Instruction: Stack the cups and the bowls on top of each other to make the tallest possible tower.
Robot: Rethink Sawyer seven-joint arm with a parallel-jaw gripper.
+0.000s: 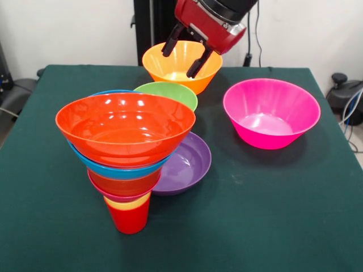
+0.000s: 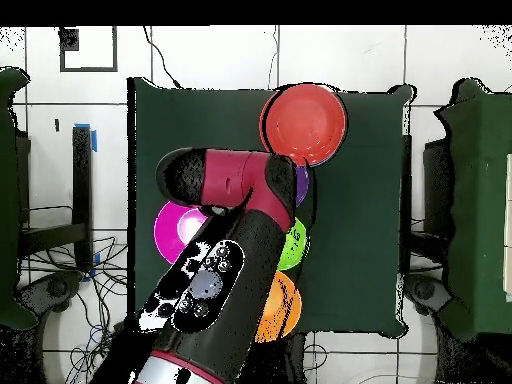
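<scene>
The tower (image 1: 126,153) stands at the front left. A red cup (image 1: 130,220) is its base, with a yellow cup rim (image 1: 128,203) nested in it. Crimson-pink, orange and blue (image 1: 116,169) bowls widen upward. An orange-red bowl (image 1: 125,126) tops it and also shows in the overhead view (image 2: 305,122). My gripper (image 1: 178,64) is open and empty. It hangs high over the middle of the table. In the overhead view the arm hides the gripper. A green bowl (image 1: 170,92), a purple bowl (image 1: 190,164) and a magenta-pink bowl (image 1: 271,113) stand loose on the table.
The dark green table (image 1: 272,215) has bare cloth at its front right. In the overhead view my arm (image 2: 215,275) crosses the table and covers parts of the magenta-pink (image 2: 178,228), green (image 2: 294,246) and light orange (image 2: 283,306) bowls. The purple bowl touches the tower's side.
</scene>
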